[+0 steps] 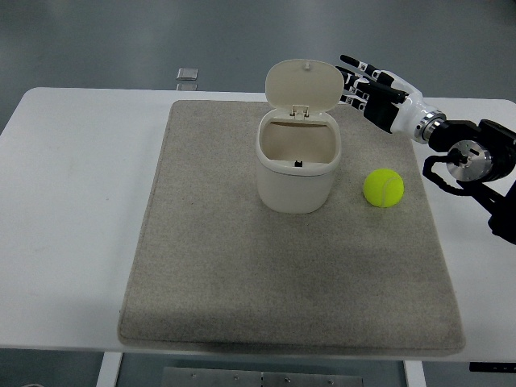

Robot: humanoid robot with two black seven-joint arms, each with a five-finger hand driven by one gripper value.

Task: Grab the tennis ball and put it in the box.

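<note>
Head view: the right robot hand [372,87] hangs above the far right part of the mat [242,266], fingers spread and holding nothing, with its fingertips just beside the raised lid [304,83] of the box [297,165]. The tennis ball [383,188] sits on the mat to the right of the box, near it but apart, and nearer the camera than the hand.

The nearest risk is that lid — the fingers look close enough that a sideways sweep toward the box could knock it shut or tip the whole box, which stands upright and seems light. Whether a fingertip already touches the lid's edge I cannot tell from this angle. The ball is the other worry: it rests free on a flat mat, so a hand that comes down off-centre would likely nudge it into a roll, perhaps off the mat's right edge onto the white surface [72,201].

Nothing lies between the hand and the ball. The box mouth is open and faces up — a clear drop, though the lid stands behind the opening and would get in the way of an approach from the far side. A small clear item [186,74] lies at the far edge, well out of play. The left arm is out of view.
</note>
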